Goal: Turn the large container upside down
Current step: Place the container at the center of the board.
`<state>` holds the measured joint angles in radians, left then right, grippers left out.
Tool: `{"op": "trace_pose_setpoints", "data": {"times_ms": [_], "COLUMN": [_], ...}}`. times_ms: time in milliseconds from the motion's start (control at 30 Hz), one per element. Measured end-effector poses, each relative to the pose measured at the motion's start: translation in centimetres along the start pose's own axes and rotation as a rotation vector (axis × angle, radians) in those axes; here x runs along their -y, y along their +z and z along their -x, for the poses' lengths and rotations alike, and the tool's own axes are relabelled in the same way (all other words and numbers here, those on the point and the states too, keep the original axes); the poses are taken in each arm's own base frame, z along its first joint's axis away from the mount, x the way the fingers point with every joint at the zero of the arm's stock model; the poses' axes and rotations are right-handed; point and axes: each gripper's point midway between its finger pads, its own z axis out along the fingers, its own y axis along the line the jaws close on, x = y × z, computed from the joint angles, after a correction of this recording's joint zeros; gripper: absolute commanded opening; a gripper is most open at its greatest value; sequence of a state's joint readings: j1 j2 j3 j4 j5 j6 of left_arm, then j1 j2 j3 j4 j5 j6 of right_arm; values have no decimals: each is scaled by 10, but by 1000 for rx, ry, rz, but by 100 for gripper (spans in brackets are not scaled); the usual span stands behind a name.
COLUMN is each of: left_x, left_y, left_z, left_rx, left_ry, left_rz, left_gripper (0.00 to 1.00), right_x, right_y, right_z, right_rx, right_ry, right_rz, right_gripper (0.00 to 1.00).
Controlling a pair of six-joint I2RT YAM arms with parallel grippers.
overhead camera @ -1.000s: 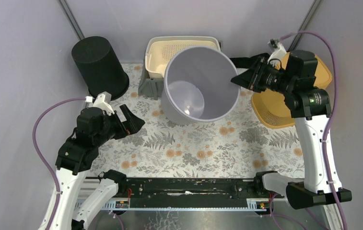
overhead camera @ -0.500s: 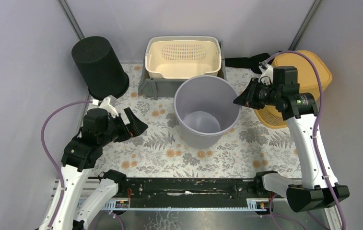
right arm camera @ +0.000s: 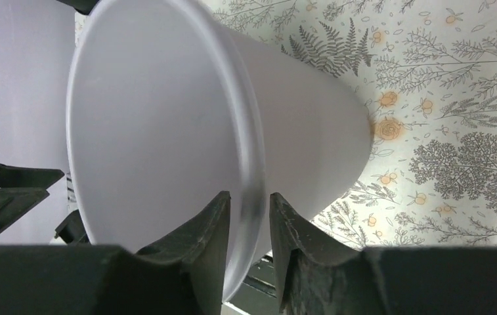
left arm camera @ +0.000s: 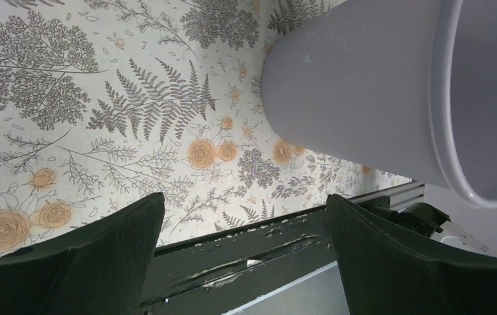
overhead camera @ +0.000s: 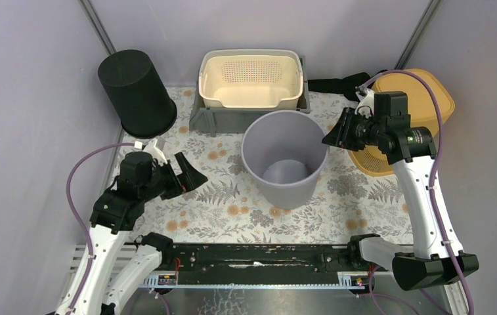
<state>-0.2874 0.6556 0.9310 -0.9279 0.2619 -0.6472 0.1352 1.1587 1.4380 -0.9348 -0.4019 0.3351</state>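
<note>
— Where's the large container (overhead camera: 278,141)?
— Upright, mouth up, mid-desk (overhead camera: 364,197), in front of the cream basket (overhead camera: 245,100).
— And your hands?
— My right hand (overhead camera: 329,139) straddles its right rim, one finger inside, one outside. Whether it pinches, I cannot tell. My left hand (overhead camera: 193,172) is spread wide, empty, near its left side.

The mat (overhead camera: 245,210) is open left of the grey bucket (overhead camera: 285,157) and on its near side. A cream basket (overhead camera: 250,80) blocks the far side, a black bin (overhead camera: 136,92) the far left, a yellow basket (overhead camera: 429,98) the right.
</note>
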Motion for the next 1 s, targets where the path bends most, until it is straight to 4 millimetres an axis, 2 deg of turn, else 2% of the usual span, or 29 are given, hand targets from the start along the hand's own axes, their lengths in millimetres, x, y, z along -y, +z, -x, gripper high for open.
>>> {"op": "trace_pose_setpoints", "data": {"times_ms": [67, 367, 533, 600, 633, 800, 1000], "left_x": [2, 6, 7, 7, 7, 7, 10], "left_y": [0, 0, 0, 0, 0, 0, -4], "left_z": [1, 5, 6, 6, 6, 6, 6], "left_rx": [6, 21, 25, 26, 26, 26, 34], "left_ry": [-2, -9, -7, -7, -7, -7, -2], "left_rz": [-9, -26, -30, -30, -30, -32, -48], "left_gripper": [100, 100, 100, 100, 100, 100, 100], "right_x": [0, 10, 8, 5, 2, -12, -33], "right_y": [-1, -4, -14, -19, -23, -36, -42], "right_z": [2, 4, 13, 17, 20, 28, 24], "right_rx": [9, 19, 54, 73, 84, 124, 109], "right_ry": [-6, -19, -33, -38, -41, -51, -43], "right_rz": [-6, -62, -84, -84, -80, -37, 67], "right_gripper": [45, 65, 78, 95, 100, 99, 100]}}
